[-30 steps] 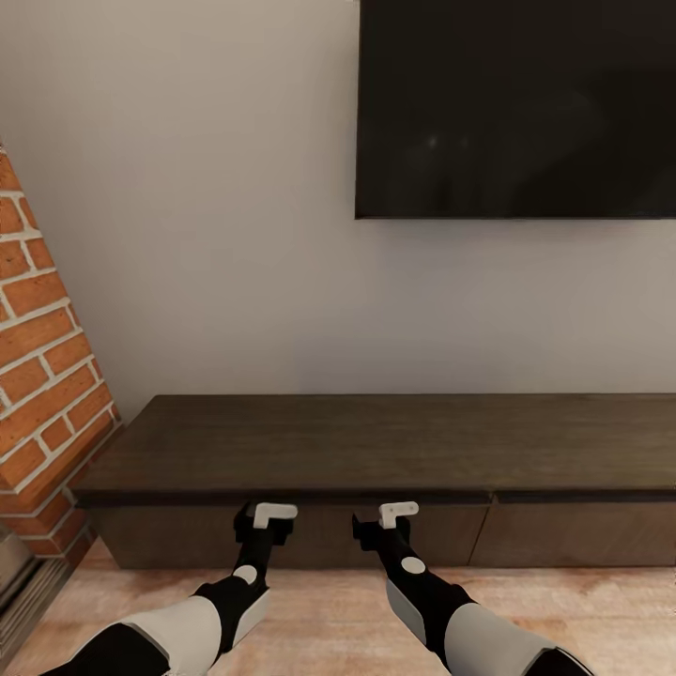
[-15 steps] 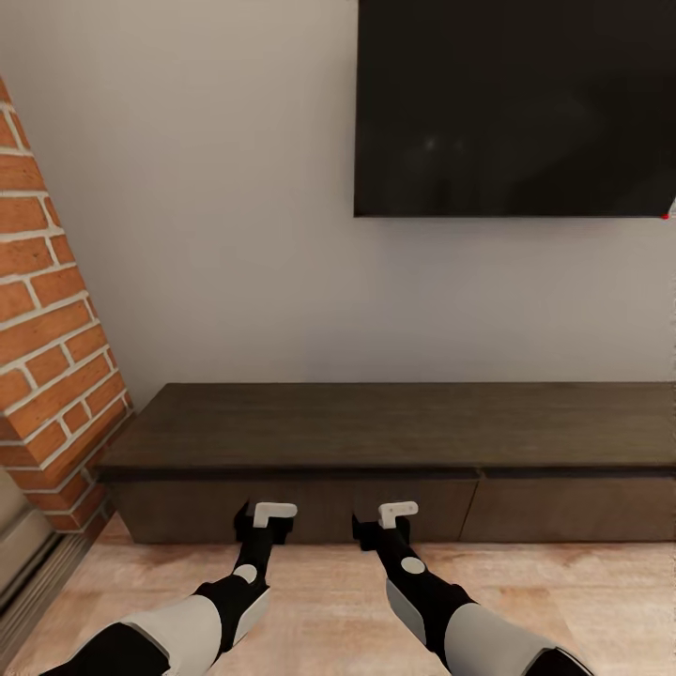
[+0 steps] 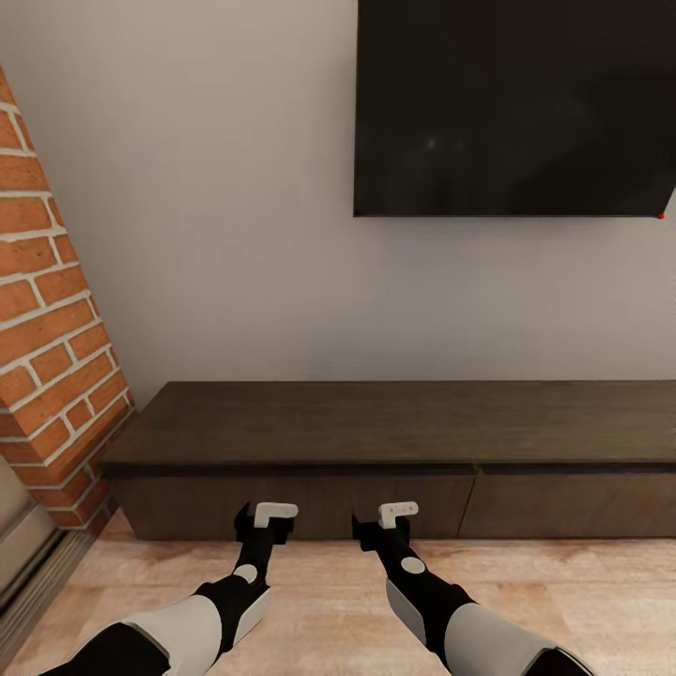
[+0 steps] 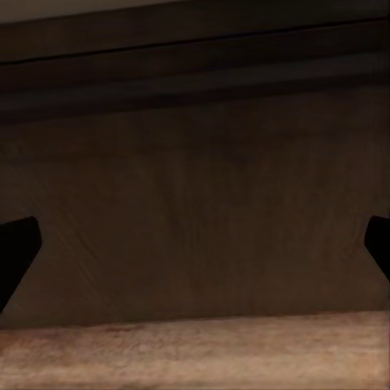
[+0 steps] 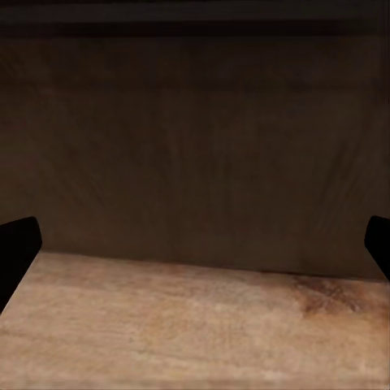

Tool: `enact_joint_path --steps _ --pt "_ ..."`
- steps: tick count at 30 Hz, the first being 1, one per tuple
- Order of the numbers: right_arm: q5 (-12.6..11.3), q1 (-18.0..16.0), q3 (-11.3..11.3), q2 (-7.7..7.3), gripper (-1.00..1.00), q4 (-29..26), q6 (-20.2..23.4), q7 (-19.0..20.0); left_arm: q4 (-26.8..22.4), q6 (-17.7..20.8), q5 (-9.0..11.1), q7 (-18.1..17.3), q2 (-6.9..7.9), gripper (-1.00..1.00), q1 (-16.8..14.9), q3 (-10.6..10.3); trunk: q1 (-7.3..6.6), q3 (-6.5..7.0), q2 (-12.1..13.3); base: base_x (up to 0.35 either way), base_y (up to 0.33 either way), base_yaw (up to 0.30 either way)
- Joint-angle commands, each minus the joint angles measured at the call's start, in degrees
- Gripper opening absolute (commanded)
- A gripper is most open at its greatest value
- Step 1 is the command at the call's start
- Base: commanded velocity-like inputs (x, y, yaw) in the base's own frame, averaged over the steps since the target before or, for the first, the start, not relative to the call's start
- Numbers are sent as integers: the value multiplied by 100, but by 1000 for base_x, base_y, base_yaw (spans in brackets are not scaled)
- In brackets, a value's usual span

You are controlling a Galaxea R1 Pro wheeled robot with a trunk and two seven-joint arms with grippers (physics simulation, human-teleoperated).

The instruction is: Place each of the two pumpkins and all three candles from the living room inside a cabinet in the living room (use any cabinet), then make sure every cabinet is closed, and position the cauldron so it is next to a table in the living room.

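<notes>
Drawers on the long dark-brown wooden cabinet (image 3: 404, 451) sit shut ahead, against the wall. Left hand (image 3: 266, 522) and right hand (image 3: 385, 522) hang low before it, both spread wide and empty. Driving closer risks knocking fingertips into the drawer front.

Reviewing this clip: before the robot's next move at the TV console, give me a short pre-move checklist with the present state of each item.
1. Cabinet drawer fronts flush, no gap showing: ok.
2. Left gripper empty, jaws spread wide in its wrist view: ok.
3. Right gripper empty, jaws spread wide: ok.
4. Both grippers short of the drawer front, not touching: ok.
5. Pumpkins, candles inside the cabinet: cannot tell, drawers shut.
6. Cauldron beside the table: cannot tell.
</notes>
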Motion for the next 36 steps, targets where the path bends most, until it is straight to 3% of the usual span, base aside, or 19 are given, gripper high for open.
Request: enact_joint_path --steps 1,17,36 --pt "-39 -6 47 0 100 5 -16 -30 5 -17 46 19 -3 100 -4 -51 -1 -5 -2 -1 -42 0" --pt "-40 -5 61 0 100 -8 -14 -23 12 -16 47 17 -5 100 -4 -51 -1 -5 -2 0 -240 0" --pt "-32 -5 65 0 100 -12 -19 -14 12 -17 50 17 -13 100 -4 -51 -1 63 -2 0 -13 0"
